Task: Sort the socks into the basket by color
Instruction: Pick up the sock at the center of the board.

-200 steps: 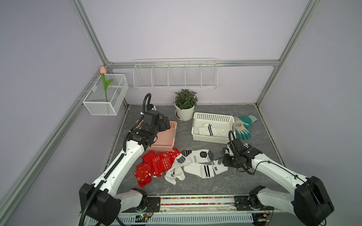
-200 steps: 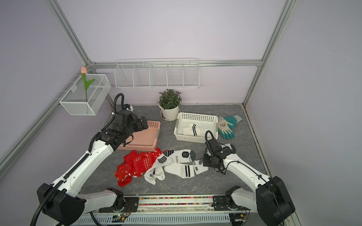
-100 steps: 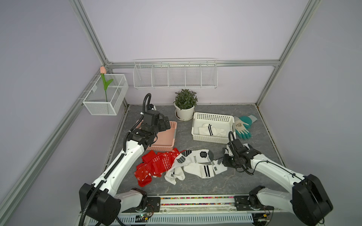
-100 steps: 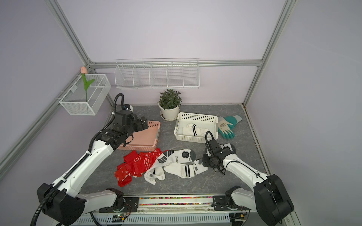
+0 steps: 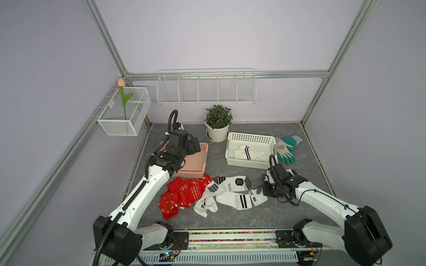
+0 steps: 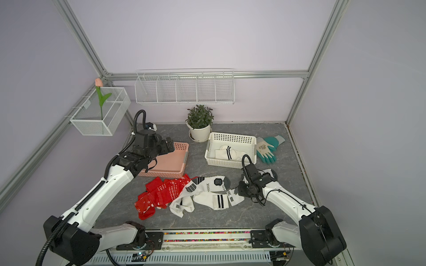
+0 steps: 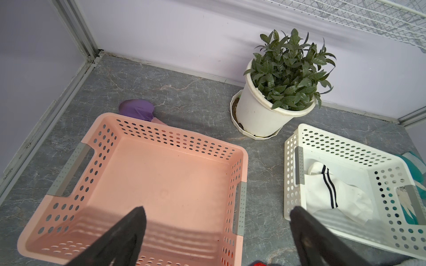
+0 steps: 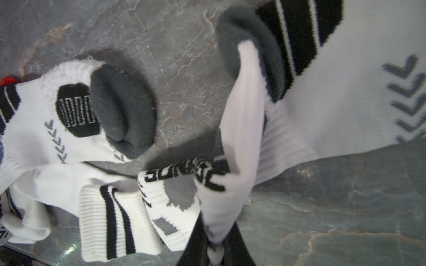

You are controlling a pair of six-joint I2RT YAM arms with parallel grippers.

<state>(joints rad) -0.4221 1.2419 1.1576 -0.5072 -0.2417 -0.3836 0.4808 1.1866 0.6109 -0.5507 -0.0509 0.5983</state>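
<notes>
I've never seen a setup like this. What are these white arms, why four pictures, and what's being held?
Two robot arms stand at the front edge of the table, each ending in a claw. Two pictures look down from overhead; two come from cameras on the wrists. On the table lie red socks, white socks, a pink basket, a white basket with one striped sock inside, gloves and a potted plant. The left claw hangs open over the pink basket, holding nothing. The right claw pinches one white sock.
</notes>
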